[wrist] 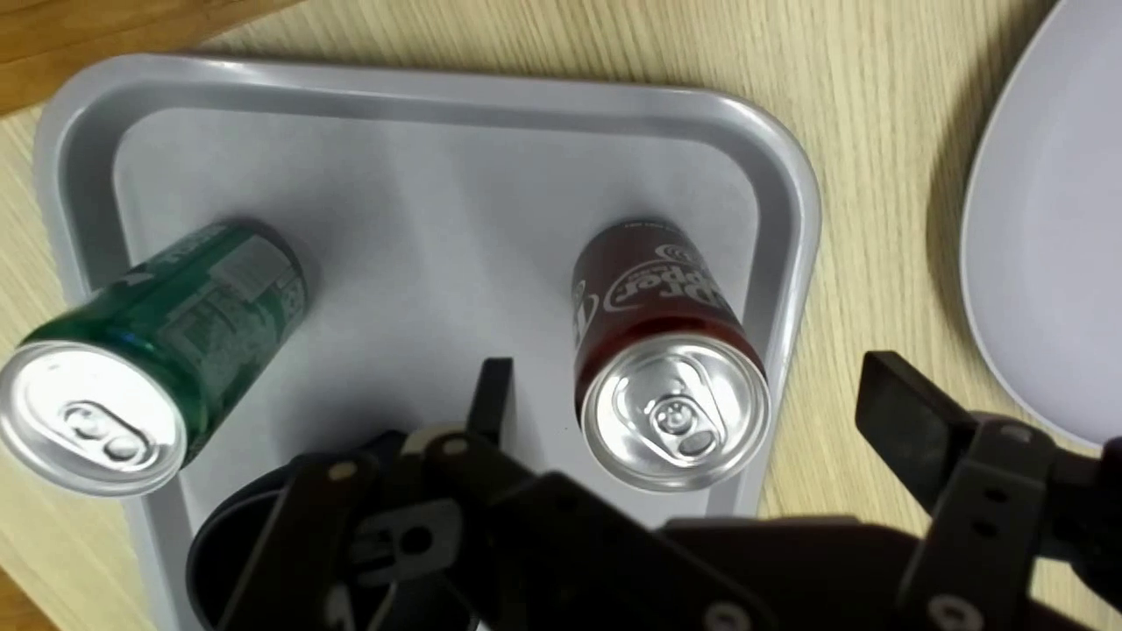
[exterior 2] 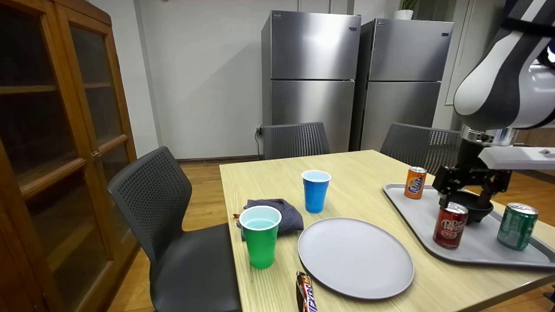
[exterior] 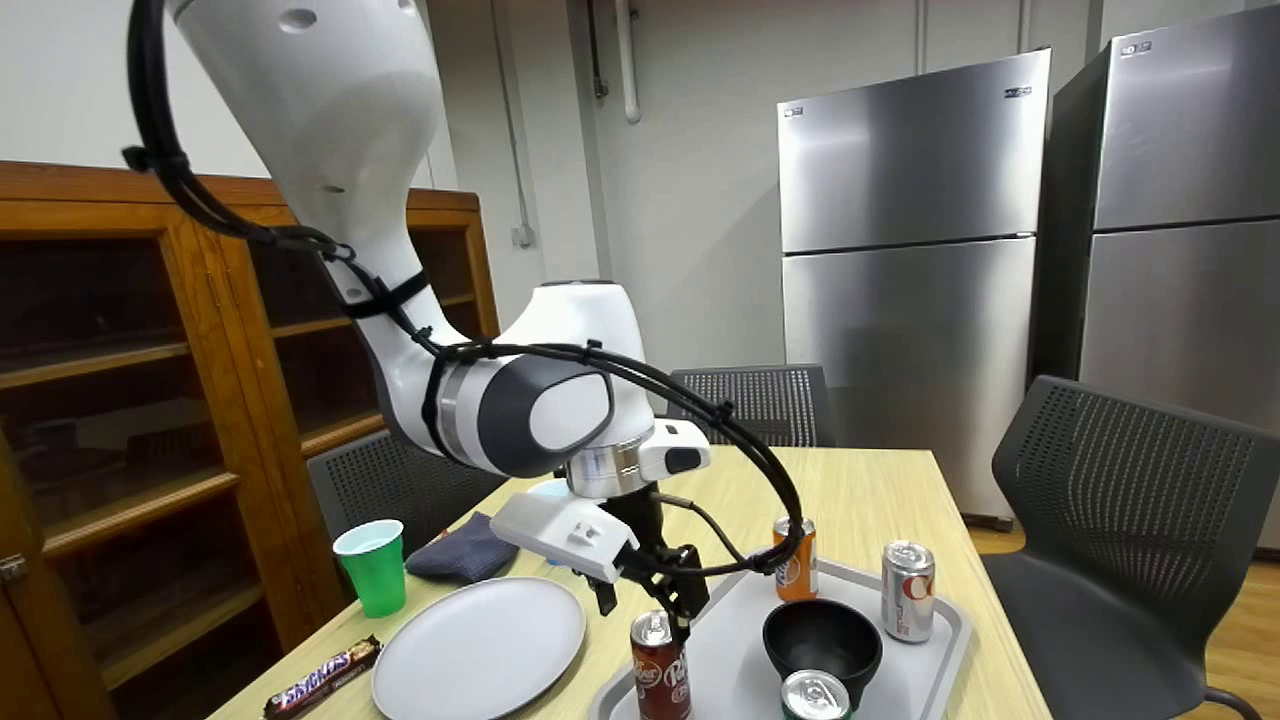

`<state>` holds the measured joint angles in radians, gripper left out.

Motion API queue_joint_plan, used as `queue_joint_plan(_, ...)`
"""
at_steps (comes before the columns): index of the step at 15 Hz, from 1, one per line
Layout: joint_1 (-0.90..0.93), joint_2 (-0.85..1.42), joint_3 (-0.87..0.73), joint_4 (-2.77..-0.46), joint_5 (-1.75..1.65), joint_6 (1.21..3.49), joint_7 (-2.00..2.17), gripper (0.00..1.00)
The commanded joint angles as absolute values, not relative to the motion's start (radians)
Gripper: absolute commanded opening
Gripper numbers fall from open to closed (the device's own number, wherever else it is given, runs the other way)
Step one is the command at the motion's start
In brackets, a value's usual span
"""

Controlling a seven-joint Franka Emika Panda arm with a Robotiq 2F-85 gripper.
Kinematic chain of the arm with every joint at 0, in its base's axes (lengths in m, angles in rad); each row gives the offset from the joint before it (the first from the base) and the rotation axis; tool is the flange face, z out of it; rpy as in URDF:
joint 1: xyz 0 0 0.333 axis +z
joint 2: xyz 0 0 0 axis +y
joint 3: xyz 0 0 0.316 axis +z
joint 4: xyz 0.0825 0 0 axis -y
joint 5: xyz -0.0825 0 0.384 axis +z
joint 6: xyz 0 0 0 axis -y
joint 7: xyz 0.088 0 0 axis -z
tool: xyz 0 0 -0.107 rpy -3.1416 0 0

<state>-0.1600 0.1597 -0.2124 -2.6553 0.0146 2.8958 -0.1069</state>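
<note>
Gripper (wrist: 692,386): jaws are standing wide, holding nothing, red can (wrist: 671,355) showing between. Red can: standing upright on tray (exterior 2: 416,208), near left. Sound grip: would be centring it before squeezing.

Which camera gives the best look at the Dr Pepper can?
The wrist view: the Dr Pepper can is close up and uncovered there, lid and lettering both showing. Both exterior views show it smaller, upright on the tray; in an exterior view, one of the fingers hides part of its top.
</note>
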Motion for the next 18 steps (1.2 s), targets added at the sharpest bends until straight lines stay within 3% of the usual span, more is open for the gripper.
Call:
queue_joint_plan(1, -0.147, 0.197, -0.232, -2.632, -0.052, 2.901, -0.03, 1.0)
queue_joint_plan(18, -0.119, 0.314, -0.228, -2.543, -0.042, 2.918, 0.061, 1.0)
